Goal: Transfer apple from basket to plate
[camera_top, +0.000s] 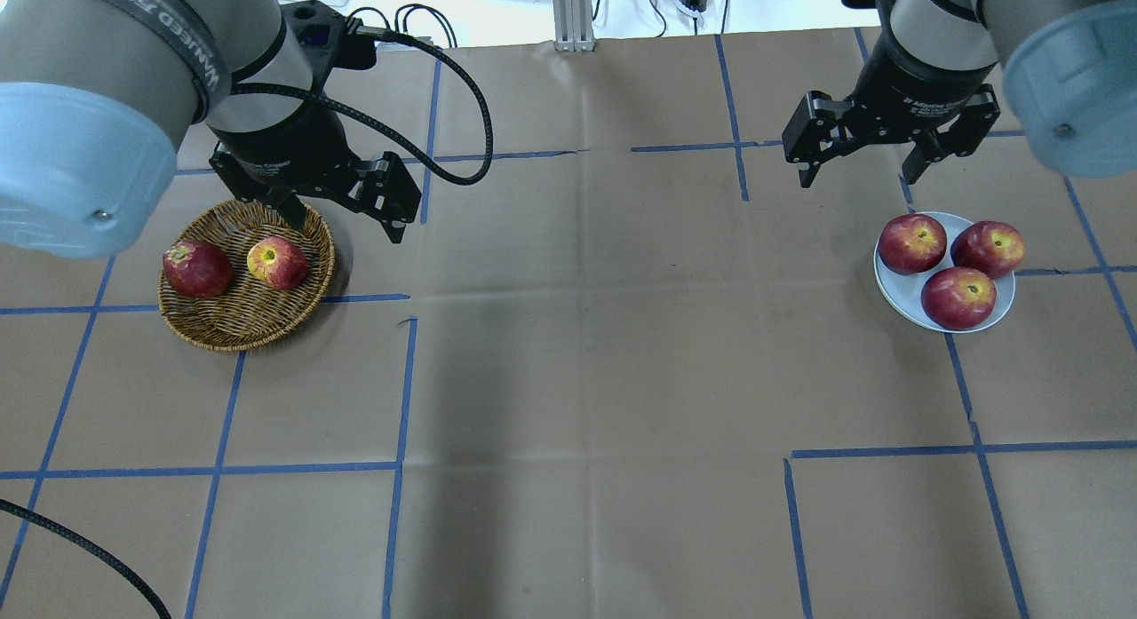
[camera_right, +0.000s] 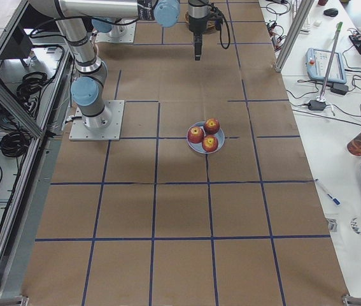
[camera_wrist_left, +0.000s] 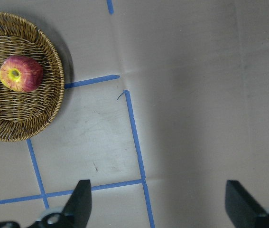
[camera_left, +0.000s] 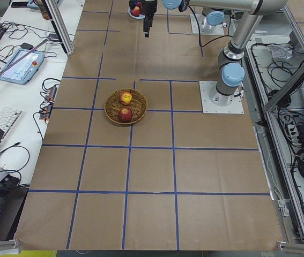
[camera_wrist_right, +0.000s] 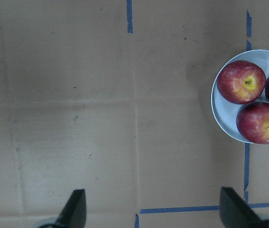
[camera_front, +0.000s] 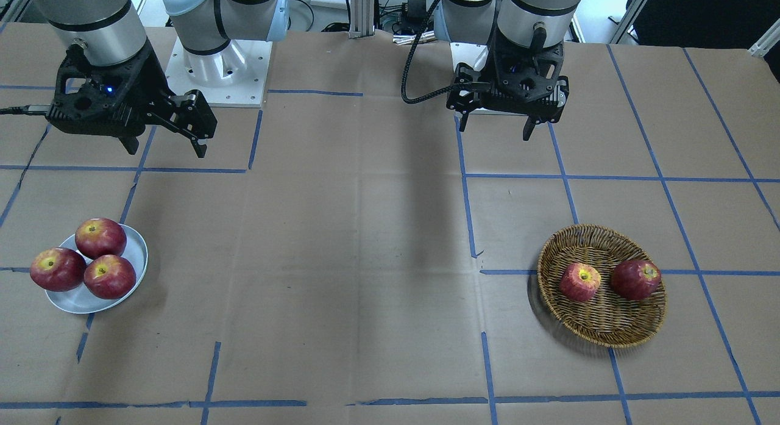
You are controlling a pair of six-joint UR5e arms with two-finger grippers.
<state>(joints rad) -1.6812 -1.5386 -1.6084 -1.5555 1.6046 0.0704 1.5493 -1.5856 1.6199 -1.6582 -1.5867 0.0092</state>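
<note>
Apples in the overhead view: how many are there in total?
5. Two lie in the basket: the pale apple and a darker apple. Three red apples sit on the plate. None seems hidden.

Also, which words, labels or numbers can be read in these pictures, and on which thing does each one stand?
None reads with certainty.
White lettering on the left arm's dark band: upside down and blurred, unreadable.
White print on the left tool: too small.
White print on the right tool: too small.
</note>
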